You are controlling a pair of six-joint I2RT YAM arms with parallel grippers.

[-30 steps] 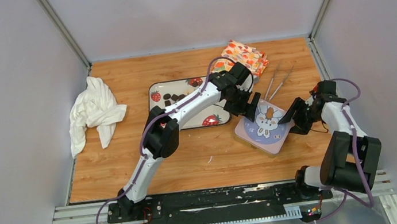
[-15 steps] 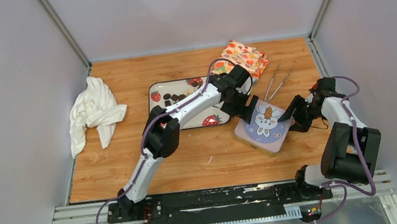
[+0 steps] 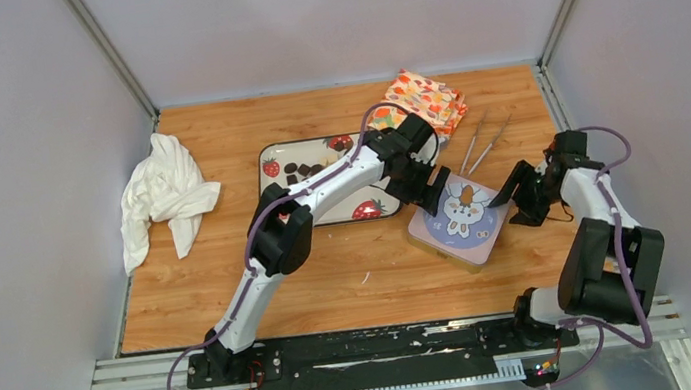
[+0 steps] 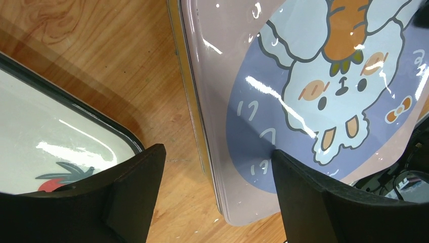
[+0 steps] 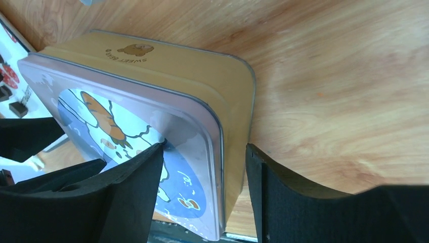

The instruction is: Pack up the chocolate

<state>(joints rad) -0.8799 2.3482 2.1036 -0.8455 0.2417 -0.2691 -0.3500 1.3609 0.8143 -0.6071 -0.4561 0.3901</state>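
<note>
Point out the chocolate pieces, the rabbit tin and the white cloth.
chocolate pieces (image 3: 303, 170): top view, middle of the dark cluster.
rabbit tin (image 4: 339, 91): left wrist view, rabbit's face on the lid.
white cloth (image 3: 164, 191): top view, middle of the bundle.

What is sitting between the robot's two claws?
A closed square tin printed with a rabbit sits between the left gripper and the right gripper. Each gripper is open and straddles one of its edges. The top view shows this.

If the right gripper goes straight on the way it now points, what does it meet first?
Most likely the tin, at its near corner: the right gripper has open jaws astride it, though depth is unclear.
</note>
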